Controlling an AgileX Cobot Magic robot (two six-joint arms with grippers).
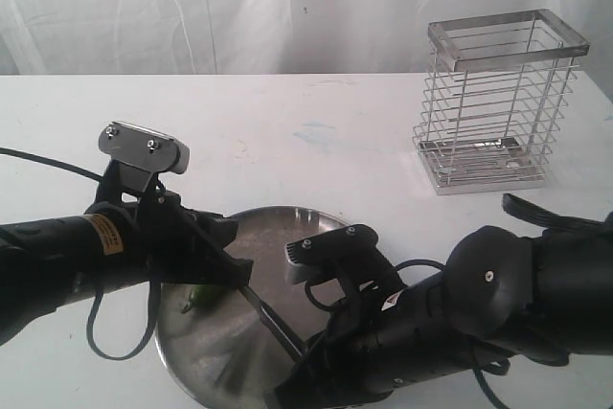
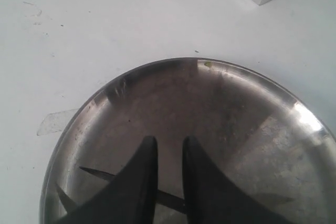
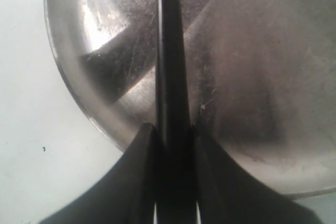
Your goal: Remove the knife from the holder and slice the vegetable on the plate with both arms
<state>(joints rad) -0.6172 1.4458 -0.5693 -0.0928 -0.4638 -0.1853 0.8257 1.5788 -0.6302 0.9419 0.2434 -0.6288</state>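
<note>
Steel plate [image 1: 287,227]: near centre of white worktop [image 1: 316,131], between both arms; bright rim, scuffed bare floor in both wrist views.
Wire holder [image 1: 498,102]: far right, upright, well apart from plate; no knife inside, only a flat base seen through the bars.
Knife [image 3: 169,72]: already out of holder; clamped edge-on in right gripper [image 3: 173,129], narrow blade running out over plate floor, tip toward far side of the dish. Seen from outside as a dark bar slanting up-left from right arm toward the green piece.
Right jaws: closed tight on knife handle, no gap either side.
Vegetable [image 1: 203,296]: small green piece on left part of plate, just below left arm; partly hidden, whole or cut not clear. Not visible in either wrist view.
Left gripper [image 2: 169,148]: well above plate, jaws nearly closed with a thin slit between; nothing seen held in wrist view. Tips do not pin the vegetable.
Done, by the look of it: knife fetched, carried to plate, blade lined up near vegetable.
Left, by the look of it: firm hold on vegetable with left arm, then downward slicing strokes; no clean cut pieces visible yet.
Stage: likely start of cutting.
</note>
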